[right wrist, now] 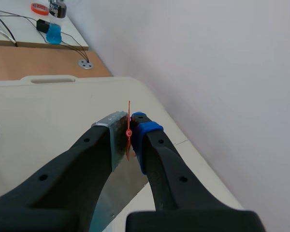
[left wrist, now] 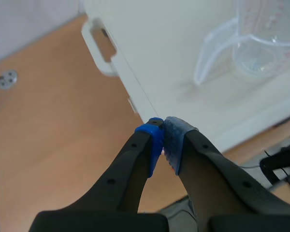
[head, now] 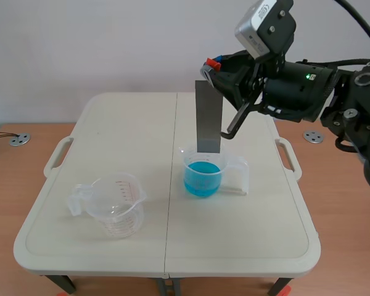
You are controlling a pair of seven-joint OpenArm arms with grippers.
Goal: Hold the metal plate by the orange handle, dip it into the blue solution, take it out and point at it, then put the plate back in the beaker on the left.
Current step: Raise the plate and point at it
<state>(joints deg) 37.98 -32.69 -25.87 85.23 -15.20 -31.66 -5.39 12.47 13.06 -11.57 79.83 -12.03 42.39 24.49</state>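
My right gripper (head: 214, 66) comes in high from the right and is shut on the orange handle (right wrist: 128, 131) at the top of the grey metal plate (head: 208, 117). The plate hangs upright, its lower edge at the rim of the beaker of blue solution (head: 203, 175) near the table's middle. Whether it touches the liquid I cannot tell. In the right wrist view the plate (right wrist: 120, 183) runs down between my fingers. An empty clear beaker (head: 115, 206) stands at the front left. My left gripper (left wrist: 163, 126) is shut on nothing, off the table's left edge beside that beaker (left wrist: 261, 46).
The white folding table (head: 111, 132) has side handles (head: 57, 157) and a centre seam. Around it lies wooden floor with round metal discs (head: 19, 140). In the right wrist view a side desk with cables and a blue-filled bottle (right wrist: 54, 25) stands far ahead.
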